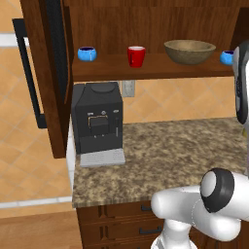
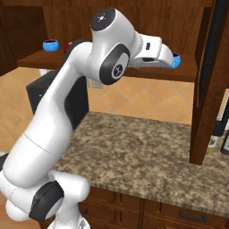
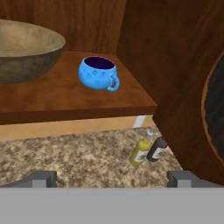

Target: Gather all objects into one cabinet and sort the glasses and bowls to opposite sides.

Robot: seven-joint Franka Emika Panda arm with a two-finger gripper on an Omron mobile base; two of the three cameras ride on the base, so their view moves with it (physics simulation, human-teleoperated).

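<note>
The dark brown cabinet (image 1: 146, 68) stands open, and its shelf holds four things. From left to right I see a blue mug (image 1: 87, 53), a red cup (image 1: 136, 56), a wide wooden bowl (image 1: 189, 51) and a second blue mug (image 1: 226, 57) at the right end. In the hand view this second blue mug (image 3: 98, 73) stands upright beside the bowl (image 3: 26, 50), near the shelf's corner. My gripper (image 3: 113, 178) is open with nothing between its fingertips (image 3: 41, 178), and it hangs short of the shelf, level with the mug. From the right base view the gripper (image 2: 167, 58) is just in front of that mug (image 2: 175, 60).
A black coffee machine (image 1: 97, 121) stands on the granite counter (image 1: 170, 155) under the shelf's left part. The left door with its black bar handle (image 1: 29, 73) swings outward. The right door (image 2: 210, 67) hangs open close to my hand. Two small bottles (image 3: 148, 149) stand on the counter below it.
</note>
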